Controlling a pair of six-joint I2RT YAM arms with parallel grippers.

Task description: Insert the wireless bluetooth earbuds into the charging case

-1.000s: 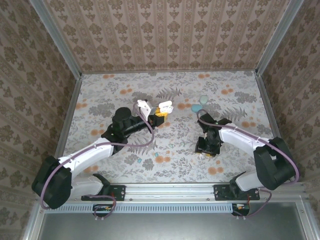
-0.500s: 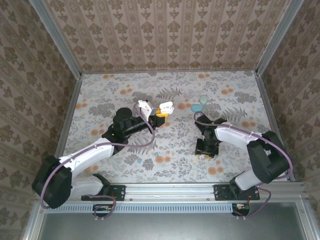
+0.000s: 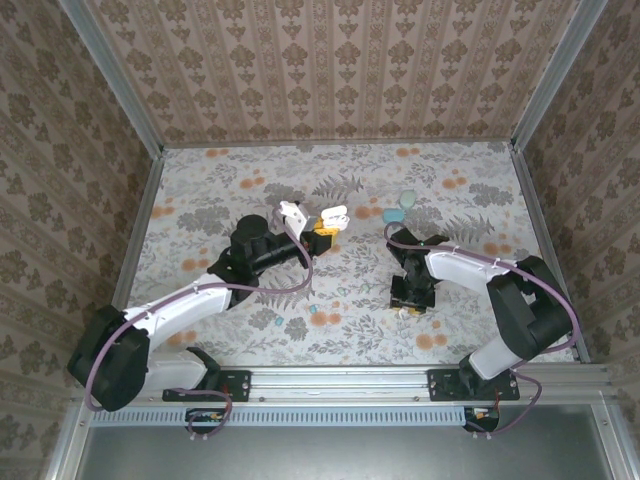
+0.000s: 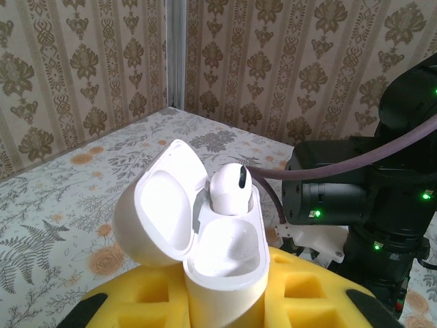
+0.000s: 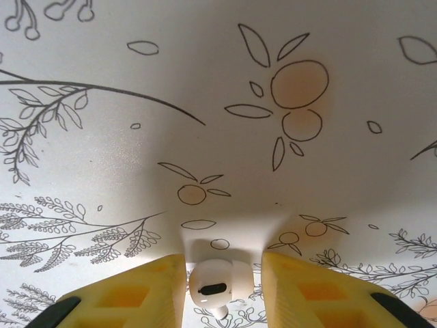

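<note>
My left pincer grips the open charging case, held up mid-desk with one white earbud seated. My right pincer sits low on the desk, near right, jaws unclosed around a second earbud. Pickup and insertion remain.

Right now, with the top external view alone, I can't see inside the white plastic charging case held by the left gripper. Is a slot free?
Observer: Yes. In the left wrist view, the white plastic charging case is clamped in the left gripper. One white earbud sits in its far slot and the near slot is empty.
Operator: Has the right gripper got the other bud?
Observer: Not yet. In the right wrist view, the right gripper straddles a second white earbud lying on the flowered tablecloth, with a gap at each yellow finger.
</note>
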